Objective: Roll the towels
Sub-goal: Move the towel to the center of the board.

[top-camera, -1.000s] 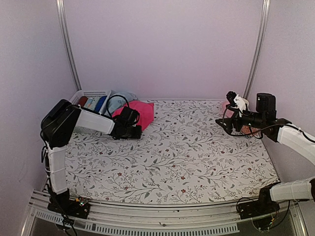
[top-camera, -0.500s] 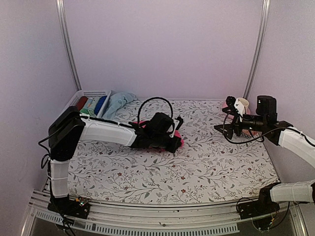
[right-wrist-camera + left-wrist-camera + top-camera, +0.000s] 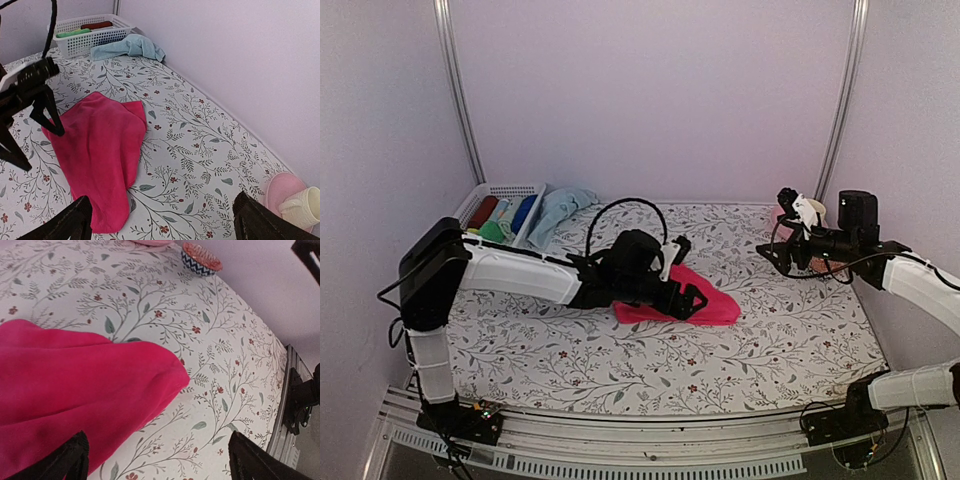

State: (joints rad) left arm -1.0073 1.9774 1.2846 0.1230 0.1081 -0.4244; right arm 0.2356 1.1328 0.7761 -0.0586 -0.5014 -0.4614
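The bright pink terry towel (image 3: 718, 310) is lying rumpled, partly folded over itself, well to the right of the white plastic mesh basket (image 3: 505, 188) and nearer the arms. The pale blue terry towel (image 3: 560, 208) is sitting crumpled just beside that basket's right wall. The left gripper (image 3: 688, 298) is spreading its fingers wide over the pink cloth, gripping nothing, and the right gripper (image 3: 162, 227) is hanging far right of the basket, likewise gaping and empty. Both cloths are looking light, limp and unslippery, so pinching a corner or short hem is probably suiting them best.
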